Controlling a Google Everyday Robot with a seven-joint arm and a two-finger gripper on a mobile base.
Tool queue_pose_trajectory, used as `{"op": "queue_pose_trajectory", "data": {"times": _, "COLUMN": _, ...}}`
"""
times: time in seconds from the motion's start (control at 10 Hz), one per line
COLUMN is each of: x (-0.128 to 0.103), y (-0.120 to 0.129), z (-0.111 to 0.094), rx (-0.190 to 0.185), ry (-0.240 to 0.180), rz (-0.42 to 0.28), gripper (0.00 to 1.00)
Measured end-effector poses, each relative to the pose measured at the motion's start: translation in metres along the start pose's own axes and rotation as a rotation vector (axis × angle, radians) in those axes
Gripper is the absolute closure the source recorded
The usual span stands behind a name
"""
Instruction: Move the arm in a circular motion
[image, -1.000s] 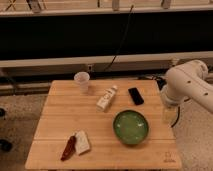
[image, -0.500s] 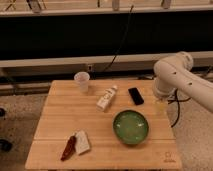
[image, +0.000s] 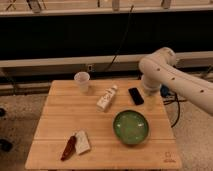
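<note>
The glossy white arm (image: 172, 75) with small dark dots comes in from the right edge and bends at a rounded joint above the table's far right side. Its end section hangs down from that joint. My gripper (image: 150, 101) hangs there, just right of a black phone (image: 135, 96) and above the wooden table (image: 55, 120). It holds nothing that I can see.
On the table stand a clear plastic cup (image: 82, 81), a lying white bottle (image: 107, 98), a green bowl (image: 131, 127), a red snack bag (image: 69, 147) and a white packet (image: 83, 141). A dark wall with a rail and a hanging cable (image: 122, 42) lies behind.
The arm has swung left, from beyond the table's right edge to over its far right corner near the phone. The objects on the table have not moved.
</note>
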Motion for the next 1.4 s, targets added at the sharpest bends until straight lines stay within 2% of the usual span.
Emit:
{"op": "queue_pose_trajectory", "data": {"times": 0.2, "x": -0.004, "y": -0.002, "z": 0.001, "rx": 0.001, "ry": 0.007, "rz": -0.022, "gripper": 0.20}}
{"op": "queue_pose_trajectory", "data": {"times": 0.6, "x": -0.046, "y": -0.036, "z": 0.002, "rx": 0.020, "ry": 0.010, "rz": -0.082, "gripper": 0.20}}
{"op": "queue_pose_trajectory", "data": {"times": 0.9, "x": -0.053, "y": -0.034, "z": 0.001, "rx": 0.018, "ry": 0.011, "rz": -0.117, "gripper": 0.20}}
{"op": "queue_pose_trajectory", "data": {"times": 1.2, "x": -0.090, "y": -0.042, "z": 0.000, "rx": 0.025, "ry": 0.003, "rz": -0.157, "gripper": 0.20}}
{"op": "queue_pose_trajectory", "data": {"times": 1.4, "x": -0.094, "y": -0.043, "z": 0.002, "rx": 0.023, "ry": 0.005, "rz": -0.179, "gripper": 0.20}}
